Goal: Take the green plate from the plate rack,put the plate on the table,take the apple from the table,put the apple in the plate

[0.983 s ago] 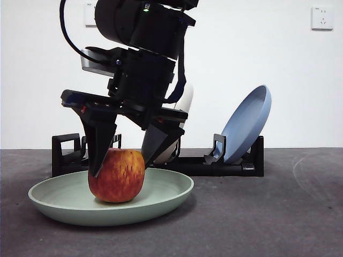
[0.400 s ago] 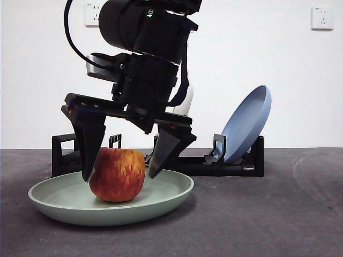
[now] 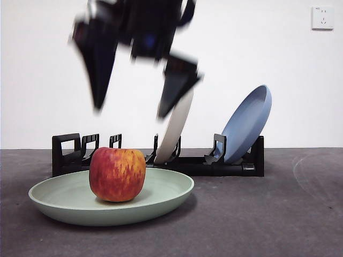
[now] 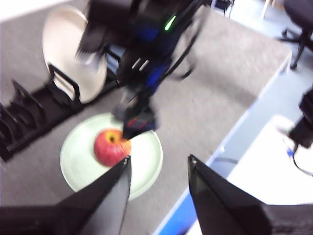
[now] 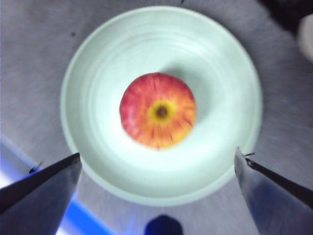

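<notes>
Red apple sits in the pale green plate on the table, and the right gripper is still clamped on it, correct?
Not quite. The red apple does sit in the pale green round plate on the dark grey table, but the right gripper has let go: the front view shows it open, well above the apple.

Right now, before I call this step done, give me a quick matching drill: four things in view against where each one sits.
Things:
1. apple
2. green plate
3. blue plate
4. right tool

Places:
A. leaning in the rack
B. flat on the table
C. open, in the air above the apple
D. resting in the green plate

Pairs: 1-D, 2-B, 3-A, 4-C
</notes>
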Controlling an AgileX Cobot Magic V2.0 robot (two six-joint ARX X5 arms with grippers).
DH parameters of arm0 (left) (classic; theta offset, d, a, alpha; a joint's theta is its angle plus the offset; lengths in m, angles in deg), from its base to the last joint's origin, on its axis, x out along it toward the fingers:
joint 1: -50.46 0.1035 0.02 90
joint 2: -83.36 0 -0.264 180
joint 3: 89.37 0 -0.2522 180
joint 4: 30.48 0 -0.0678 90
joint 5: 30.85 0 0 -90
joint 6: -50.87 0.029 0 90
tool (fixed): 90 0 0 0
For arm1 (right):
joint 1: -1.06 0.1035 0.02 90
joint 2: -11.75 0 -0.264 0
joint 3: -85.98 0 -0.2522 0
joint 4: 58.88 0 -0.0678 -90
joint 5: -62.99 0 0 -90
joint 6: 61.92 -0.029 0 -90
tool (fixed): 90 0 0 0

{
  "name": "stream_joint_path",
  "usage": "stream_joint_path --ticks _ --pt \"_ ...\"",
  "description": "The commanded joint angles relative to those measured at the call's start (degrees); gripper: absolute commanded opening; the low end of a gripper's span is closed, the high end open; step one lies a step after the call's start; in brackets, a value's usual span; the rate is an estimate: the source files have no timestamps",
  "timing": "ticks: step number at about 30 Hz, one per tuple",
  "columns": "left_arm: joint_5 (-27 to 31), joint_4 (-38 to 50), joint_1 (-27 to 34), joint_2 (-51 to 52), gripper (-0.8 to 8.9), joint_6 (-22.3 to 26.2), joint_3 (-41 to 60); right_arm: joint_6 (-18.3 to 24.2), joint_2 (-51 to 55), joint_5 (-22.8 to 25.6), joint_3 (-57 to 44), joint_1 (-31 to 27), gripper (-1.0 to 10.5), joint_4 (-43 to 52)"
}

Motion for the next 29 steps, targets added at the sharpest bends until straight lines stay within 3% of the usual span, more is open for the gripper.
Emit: stream_joint_path --ticks 1,6,11,22,29 --pt "0.9 1.9 0.2 0.2 1.93 -0.4 0.2 3.0 4.2 0.0 3.4 -0.2 5.7 -5.0" --pt "0.9 4.8 0.2 0.2 1.93 -0.3 0.2 4.2 13.4 2.4 4.3 -0.4 5.7 -13.9" --pt "0.8 7.0 0.2 0.1 1.93 -0.4 0.2 3.6 24.3 3.7 2.7 -0.4 5.7 -14.1" --pt "0.5 7.3 0.2 0.1 1.93 -4.5 0.2 -3.1 46.8 3.7 -7.3 -0.3 5.6 -14.1" --pt "-3.5 7.3 0.2 0.1 1.93 -6.0 0.2 -8.6 57.2 2.0 -17.8 -0.3 5.6 -14.1"
